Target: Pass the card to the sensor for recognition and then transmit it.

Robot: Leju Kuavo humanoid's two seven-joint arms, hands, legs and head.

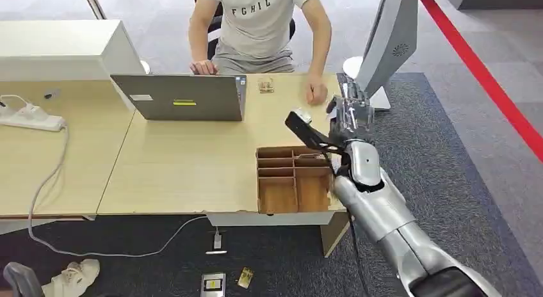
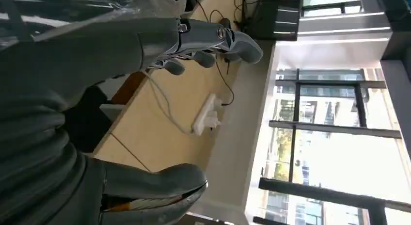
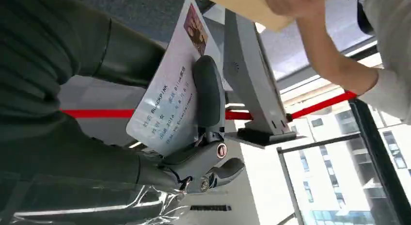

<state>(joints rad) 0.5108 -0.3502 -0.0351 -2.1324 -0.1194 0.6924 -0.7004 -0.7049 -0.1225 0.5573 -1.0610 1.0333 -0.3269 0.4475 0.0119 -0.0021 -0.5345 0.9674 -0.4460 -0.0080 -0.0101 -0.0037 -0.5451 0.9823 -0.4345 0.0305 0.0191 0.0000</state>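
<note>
Right hand raised at table's far-right corner, fingers clamped on white ID card, thumb pressed across printed face. Grey sensor stand at 1 o'clock from hand, just beside. Person's hand at 10 o'clock, near. Left hand holds nothing, fingers apart. Wooden compartment tray at 7 o'clock from right hand.
</note>
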